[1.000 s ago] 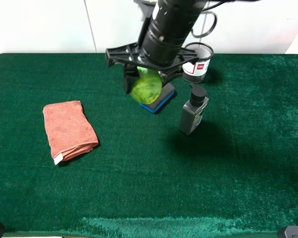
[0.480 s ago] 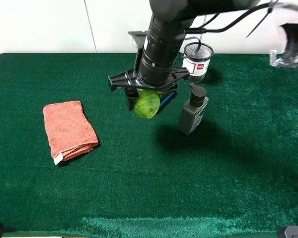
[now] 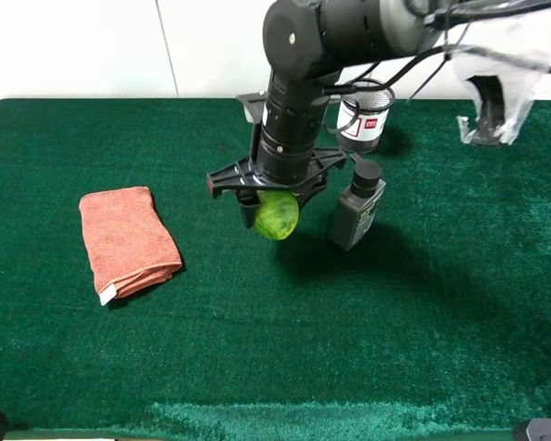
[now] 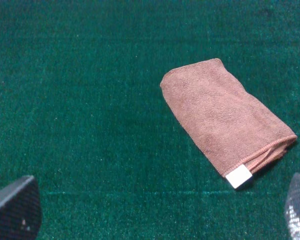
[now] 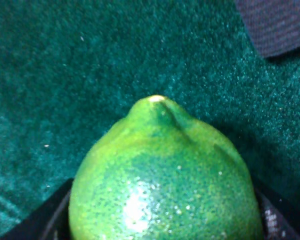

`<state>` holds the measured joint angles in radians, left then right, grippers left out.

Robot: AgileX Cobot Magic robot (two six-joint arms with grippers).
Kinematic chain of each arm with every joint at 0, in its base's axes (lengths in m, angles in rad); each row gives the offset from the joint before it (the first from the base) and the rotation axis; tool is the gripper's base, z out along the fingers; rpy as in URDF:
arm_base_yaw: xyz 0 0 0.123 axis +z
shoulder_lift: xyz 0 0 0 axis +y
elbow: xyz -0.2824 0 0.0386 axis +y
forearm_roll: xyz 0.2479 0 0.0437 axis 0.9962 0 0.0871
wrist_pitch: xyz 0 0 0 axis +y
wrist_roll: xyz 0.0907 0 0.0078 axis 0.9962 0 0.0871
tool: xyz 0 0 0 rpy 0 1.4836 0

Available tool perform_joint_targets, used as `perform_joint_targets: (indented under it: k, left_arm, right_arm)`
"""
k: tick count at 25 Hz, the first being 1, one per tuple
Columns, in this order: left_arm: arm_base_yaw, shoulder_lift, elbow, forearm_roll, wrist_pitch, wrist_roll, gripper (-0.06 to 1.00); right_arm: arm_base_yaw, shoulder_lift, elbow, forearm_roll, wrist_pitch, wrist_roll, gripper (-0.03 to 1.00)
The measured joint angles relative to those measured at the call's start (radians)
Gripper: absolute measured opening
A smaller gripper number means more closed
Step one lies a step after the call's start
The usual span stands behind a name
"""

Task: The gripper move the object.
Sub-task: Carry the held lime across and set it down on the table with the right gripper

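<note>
The gripper (image 3: 274, 202) has its jaws closed on the object (image 3: 277, 219), just beside the grey pump bottle (image 3: 356, 209) and, I judge, clear of the desk (image 3: 257, 349). The carry should swing away from the bottle with a firm grip, since so round a thing would roll if dropped. Only the right wrist view shows the object's (image 5: 162, 175) glossy, pebbled skin and only the high view shows how near the bottle is, while the left gripper's (image 4: 157, 207) jaws stand wide and empty, with a towel (image 4: 225, 115) in its view.
</note>
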<state>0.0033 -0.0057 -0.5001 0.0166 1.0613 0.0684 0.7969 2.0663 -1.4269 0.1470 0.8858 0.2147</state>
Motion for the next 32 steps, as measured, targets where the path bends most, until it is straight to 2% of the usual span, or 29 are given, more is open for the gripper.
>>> perform_joint_targets:
  k: [32]
  left_arm:
    - [0.000, 0.000, 0.000, 0.001, 0.000, 0.000, 0.99]
  right_arm:
    - [0.000, 0.093, 0.000, 0.009, -0.023, -0.008, 0.46]
